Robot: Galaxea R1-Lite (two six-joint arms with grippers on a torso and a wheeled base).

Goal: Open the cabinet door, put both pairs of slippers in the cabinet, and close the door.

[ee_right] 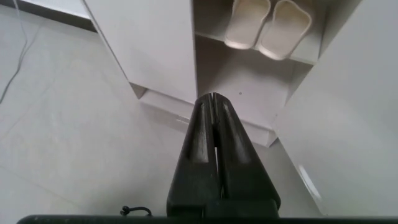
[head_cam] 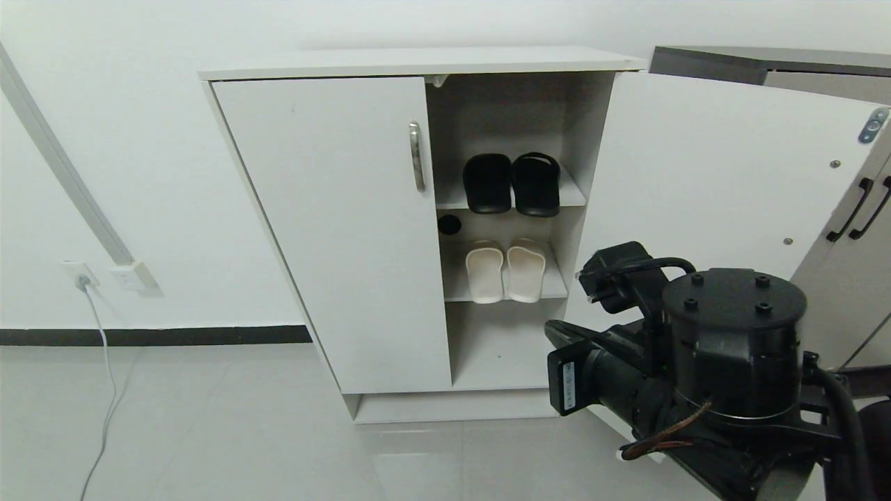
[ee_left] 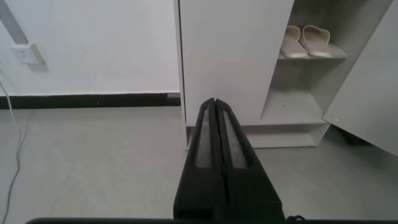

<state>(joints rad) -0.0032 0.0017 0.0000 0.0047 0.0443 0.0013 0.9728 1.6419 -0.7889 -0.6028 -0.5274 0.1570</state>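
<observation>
The white cabinet (head_cam: 418, 62) stands against the wall with its left door (head_cam: 334, 229) shut and its right door (head_cam: 717, 174) swung wide open. A pair of black slippers (head_cam: 511, 183) lies on the upper shelf. A pair of white slippers (head_cam: 505, 271) (ee_left: 306, 40) (ee_right: 267, 25) lies on the shelf below. The bottom compartment holds nothing. My right arm (head_cam: 696, 362) hangs low in front of the open door. My right gripper (ee_right: 213, 102) is shut and empty, above the floor before the cabinet's base. My left gripper (ee_left: 214, 109) is shut and empty, facing the shut left door.
A grey cabinet (head_cam: 856, 229) with black handles stands just behind the open door at the right. A wall socket (head_cam: 129, 277) and a hanging cable (head_cam: 104, 390) are at the left. Bare tiled floor (head_cam: 243, 431) stretches in front of the cabinet.
</observation>
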